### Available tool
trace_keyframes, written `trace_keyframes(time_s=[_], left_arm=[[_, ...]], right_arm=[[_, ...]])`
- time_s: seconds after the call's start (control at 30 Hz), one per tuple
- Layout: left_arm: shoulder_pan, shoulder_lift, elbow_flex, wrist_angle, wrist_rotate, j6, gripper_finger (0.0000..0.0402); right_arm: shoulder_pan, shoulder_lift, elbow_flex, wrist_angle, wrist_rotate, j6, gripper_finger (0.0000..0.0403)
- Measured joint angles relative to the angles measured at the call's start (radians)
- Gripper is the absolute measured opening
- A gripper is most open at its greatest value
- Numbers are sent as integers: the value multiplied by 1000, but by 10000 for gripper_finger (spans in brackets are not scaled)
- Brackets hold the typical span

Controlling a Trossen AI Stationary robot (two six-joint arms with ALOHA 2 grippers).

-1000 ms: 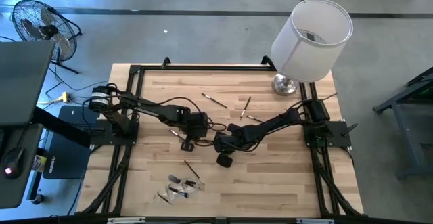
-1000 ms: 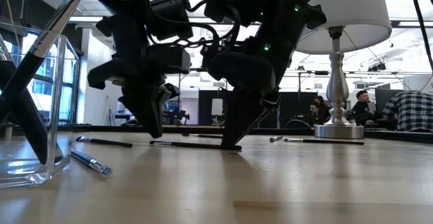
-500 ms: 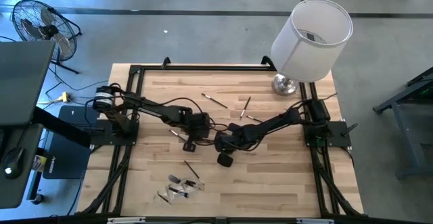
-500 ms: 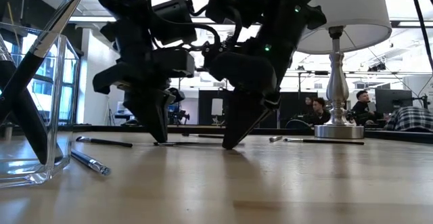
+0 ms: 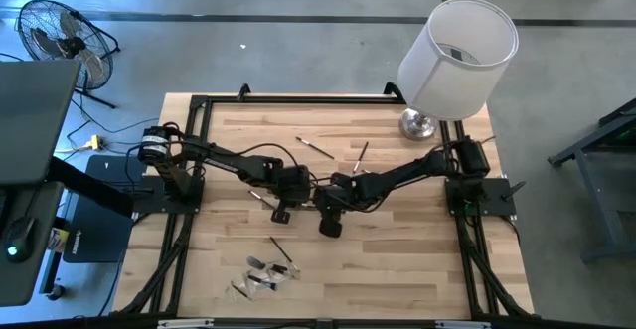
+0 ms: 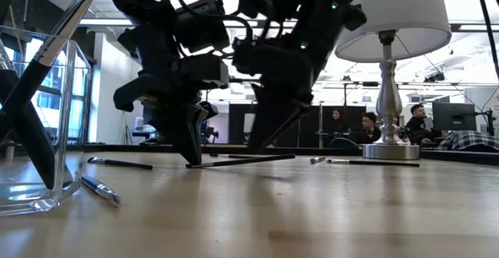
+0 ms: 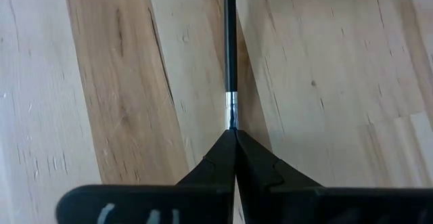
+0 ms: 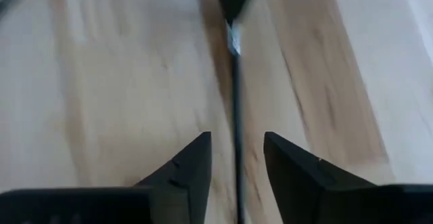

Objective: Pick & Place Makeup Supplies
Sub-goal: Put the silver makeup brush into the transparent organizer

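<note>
A thin dark makeup brush [image 7: 230, 55] lies near the middle of the wooden surface [image 5: 397, 259], one end pinched in the closed fingers of the left gripper [image 7: 235, 137]. The right gripper [image 8: 235, 158] straddles its handle, fingers spread and not gripping. Other brushes [image 5: 317, 148] lie toward the far edge.

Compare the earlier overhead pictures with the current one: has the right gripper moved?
Yes. The right gripper has shifted slightly up the overhead picture, toward the lamp base.

text: none legible | labels: none | numbers: none | signs: none
</note>
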Motion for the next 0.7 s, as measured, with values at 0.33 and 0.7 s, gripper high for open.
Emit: trace_keyframes(time_s=[0.33,0.7], left_arm=[[0,1,-1,16,-1,0,0],[0,-1,-3,42,-11,-11,2]], right_arm=[[-13,54,2,-2,-48,-47,133],[-32,53,6,-63,-93,-43,21]])
